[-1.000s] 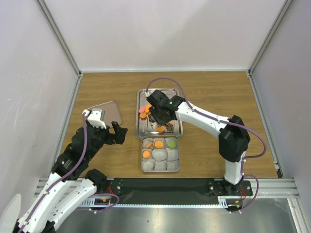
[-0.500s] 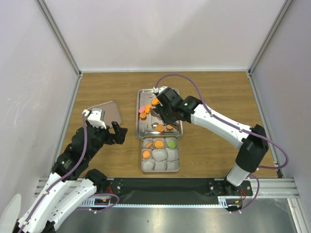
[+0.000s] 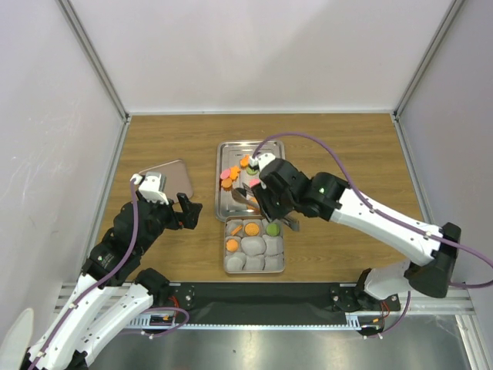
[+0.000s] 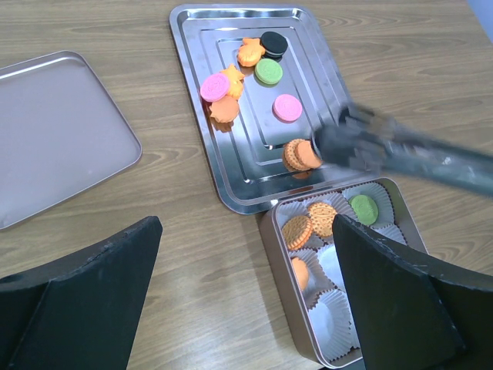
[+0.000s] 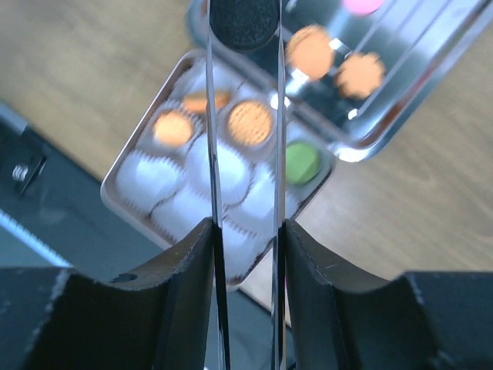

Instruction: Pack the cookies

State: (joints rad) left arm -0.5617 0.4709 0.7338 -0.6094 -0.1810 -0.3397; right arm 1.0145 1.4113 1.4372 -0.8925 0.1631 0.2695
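Observation:
Several cookies lie on a silver tray (image 4: 202,154): pink (image 4: 286,108), green (image 4: 269,72), black (image 4: 273,44) and orange (image 4: 300,154) ones. A tin box (image 4: 281,266) of white paper cups holds three orange cookies (image 4: 296,231) and a green one (image 4: 363,208). My right gripper (image 5: 245,227) is shut on metal tongs (image 5: 216,154), which pinch a black cookie (image 5: 244,19) at their tip, above the tray's near edge next to the box. In the top view it (image 3: 271,199) hovers there. My left gripper (image 4: 246,223) is open and empty over bare wood left of the box.
The box's brown lid (image 4: 54,131) lies on the wood left of the tray, also in the top view (image 3: 173,179). White walls with metal posts enclose the table on three sides. The black base rail (image 3: 254,297) runs along the near edge.
My right arm has swung the tongs from over the tray's middle toward its near edge by the box. The left arm has not moved.

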